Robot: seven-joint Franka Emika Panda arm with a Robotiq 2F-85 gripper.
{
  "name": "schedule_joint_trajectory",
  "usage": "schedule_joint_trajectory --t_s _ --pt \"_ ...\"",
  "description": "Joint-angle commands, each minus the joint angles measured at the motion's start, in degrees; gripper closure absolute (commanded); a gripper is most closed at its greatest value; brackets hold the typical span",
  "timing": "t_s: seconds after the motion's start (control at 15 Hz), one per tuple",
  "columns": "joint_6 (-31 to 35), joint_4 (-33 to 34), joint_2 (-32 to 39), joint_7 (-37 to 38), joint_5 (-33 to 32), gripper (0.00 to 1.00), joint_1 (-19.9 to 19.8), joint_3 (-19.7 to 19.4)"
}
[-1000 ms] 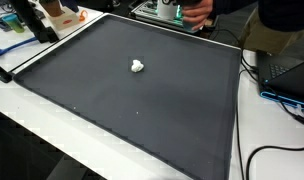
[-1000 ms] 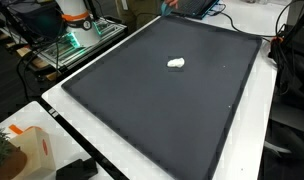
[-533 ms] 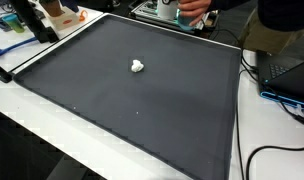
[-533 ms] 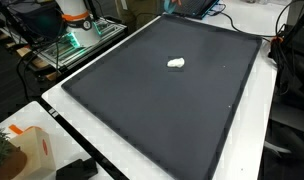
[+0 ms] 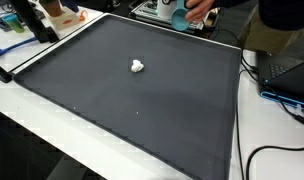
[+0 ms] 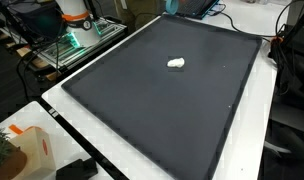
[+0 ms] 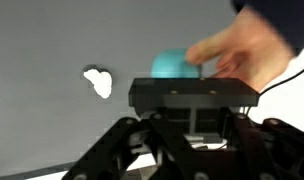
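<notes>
A small white crumpled lump lies on the dark mat in both exterior views. In the wrist view the white lump sits left of my gripper, apart from it. Only the gripper's black body and linkages show there; its fingertips are hidden. A person's hand holds a teal rounded object just beyond the gripper body. That teal object is up in the air at my gripper. Nothing shows between the jaws.
White table border surrounds the mat. Cables and a laptop lie on one side. A metal rack with equipment stands off the mat. An orange-and-white container and a black block sit at a near corner.
The person's hand has brought the teal object further into view up in the air. The white lump has not moved.
</notes>
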Motion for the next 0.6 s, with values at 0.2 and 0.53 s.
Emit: schedule_joint_trajectory --t_s 0.2,0.53 --pt "-0.2 0.1 0.0 -0.2 0.4 0.54 -1.0 0.7" --pt "-0.2 0.1 0.0 -0.2 0.3 0.54 -1.1 0.8"
